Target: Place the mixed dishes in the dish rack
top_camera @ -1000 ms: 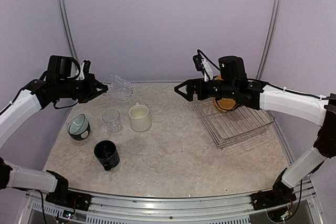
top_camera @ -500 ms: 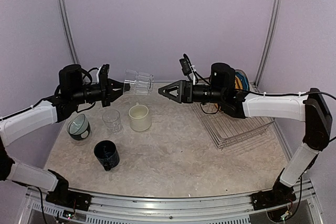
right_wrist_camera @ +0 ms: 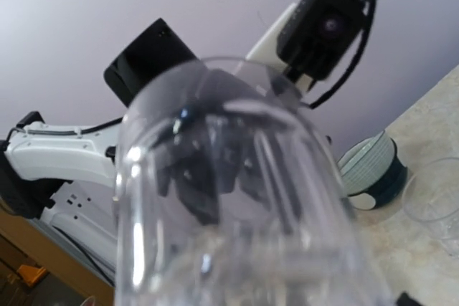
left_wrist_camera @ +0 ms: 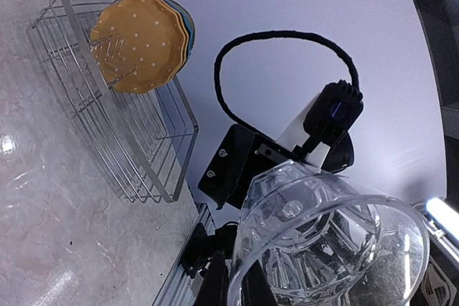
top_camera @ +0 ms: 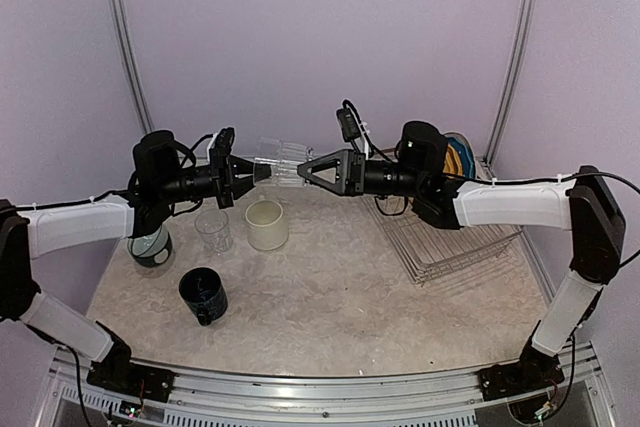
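Finding: a mid-air handover is in hand. Over the last second both arms have swung inward from their own sides and now meet above the far middle of the table (top_camera: 330, 317).

The left gripper (top_camera: 245, 174) is clamped on the clear glass (top_camera: 280, 167), apparently by the rim wall. It holds the glass lying on its side, clear of the surface, with the base pointing at the other arm. A second ago this glass was tilted and out over the left side.

The right gripper (top_camera: 310, 173), which was beside the dish rack (top_camera: 450, 242), now has its jaws spread wide with the base of the glass at their tips. Its own camera is filled by the glass, but I cannot confirm whether the fingers touch it yet.

The dish rack stands well apart on the right and carries the yellow dotted plate (left_wrist_camera: 140, 44) upright in its prongs, with a blue plate just behind. On the left the second glass (top_camera: 213, 229), cream mug (top_camera: 266, 224), dark blue mug (top_camera: 203, 295) and grey-teal cup (top_camera: 150, 245) are not yet loaded.

Assessment: the glass is changing hands because the rack lies on the right arm's side. The right jaws should close before the left releases, or the glass may drop.
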Robot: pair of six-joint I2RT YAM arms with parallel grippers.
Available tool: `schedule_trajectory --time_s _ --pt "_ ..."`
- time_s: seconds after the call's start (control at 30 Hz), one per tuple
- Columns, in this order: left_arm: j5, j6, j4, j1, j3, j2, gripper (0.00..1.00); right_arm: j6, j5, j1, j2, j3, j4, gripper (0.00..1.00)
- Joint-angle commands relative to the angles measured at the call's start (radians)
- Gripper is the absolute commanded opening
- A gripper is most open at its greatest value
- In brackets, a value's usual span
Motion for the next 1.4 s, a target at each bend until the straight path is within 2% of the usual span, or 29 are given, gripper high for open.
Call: schedule_trajectory --time_s 0.0,0.23,0.53,0.6,0.73,0.8,0.87,0.9,1.03,1.13,1.2,1.23,1.37 --pt "0.032 -0.031 0.116 -0.022 -0.007 0.023 0.00 0.008 -0.017 0.011 0.031 0.033 0.012 0.94" --pt "0.039 -0.027 0.119 -0.035 -0.006 0.040 0.00 0.025 -0.024 0.011 0.052 0.039 0.035 0.76" --pt "0.049 -0.033 0.136 -0.047 -0.007 0.070 0.00 0.066 -0.047 0.011 0.070 0.043 0.102 0.72" --pt "0.052 -0.034 0.136 -0.047 -0.006 0.076 0.00 0.067 -0.053 0.010 0.069 0.041 0.115 0.66" --pt "0.056 -0.038 0.139 -0.048 -0.005 0.080 0.00 0.071 -0.053 0.010 0.055 0.024 0.133 0.42" --pt "0.056 -0.038 0.137 -0.047 -0.003 0.082 0.09 0.065 -0.042 0.009 0.043 0.014 0.132 0.25" --pt "0.058 -0.035 0.133 -0.047 -0.004 0.082 0.21 0.054 -0.030 0.006 0.029 0.009 0.114 0.06" --pt "0.057 -0.035 0.130 -0.047 -0.003 0.085 0.29 0.048 -0.023 0.004 0.021 0.009 0.103 0.00" --pt "0.047 -0.011 0.093 -0.041 -0.005 0.076 0.58 -0.006 0.026 -0.013 -0.034 0.007 -0.029 0.00" --pt "0.009 0.049 -0.011 -0.028 -0.006 0.037 0.71 -0.122 0.146 -0.030 -0.111 0.015 -0.260 0.00" --pt "-0.053 0.133 -0.146 -0.024 0.007 -0.008 0.78 -0.217 0.285 -0.032 -0.171 0.031 -0.455 0.00" --pt "-0.095 0.203 -0.268 -0.025 0.021 -0.035 0.81 -0.259 0.363 -0.033 -0.200 0.036 -0.542 0.00" --pt "-0.319 0.414 -0.603 -0.054 0.104 -0.121 0.87 -0.355 0.682 -0.049 -0.308 0.052 -0.865 0.00"
